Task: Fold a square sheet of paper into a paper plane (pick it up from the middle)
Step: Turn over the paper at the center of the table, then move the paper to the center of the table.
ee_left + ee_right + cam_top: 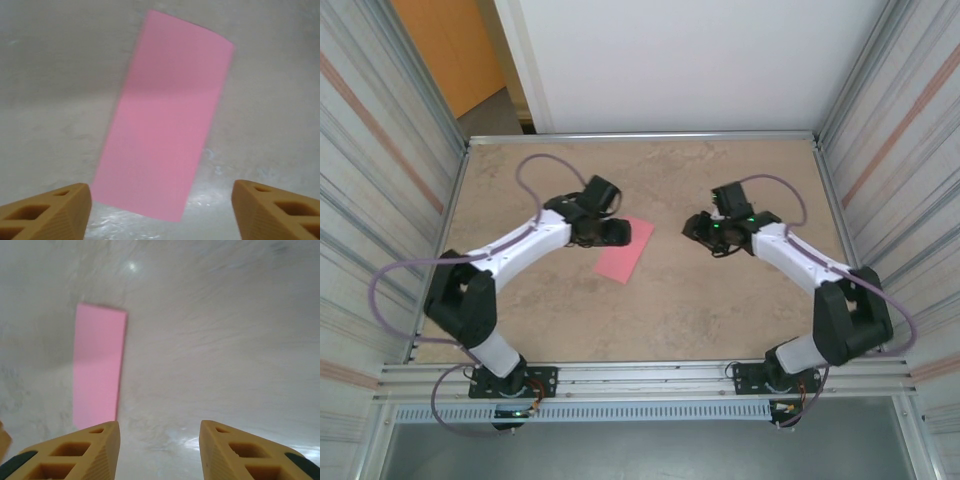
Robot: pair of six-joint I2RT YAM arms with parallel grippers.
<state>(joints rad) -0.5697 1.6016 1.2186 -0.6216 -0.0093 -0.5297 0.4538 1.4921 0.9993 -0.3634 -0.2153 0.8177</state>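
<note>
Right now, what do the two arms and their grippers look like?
The left arm and right arm have white tube links between chunky black joints, on black bases. A lilac-grey cable loops loosely along each. Small green lights glow on the right wrist. The left gripper and right gripper carry yellow-orange wedge fingers, finely ribbed with rectangular cut-outs; the right ones show dark green patches.

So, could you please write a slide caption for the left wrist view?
Left gripper open over the pink paper, a flat rectangle on the table.

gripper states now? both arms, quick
Left gripper: open, paper lying loose, not gripped.
Right gripper: open, empty.
</note>
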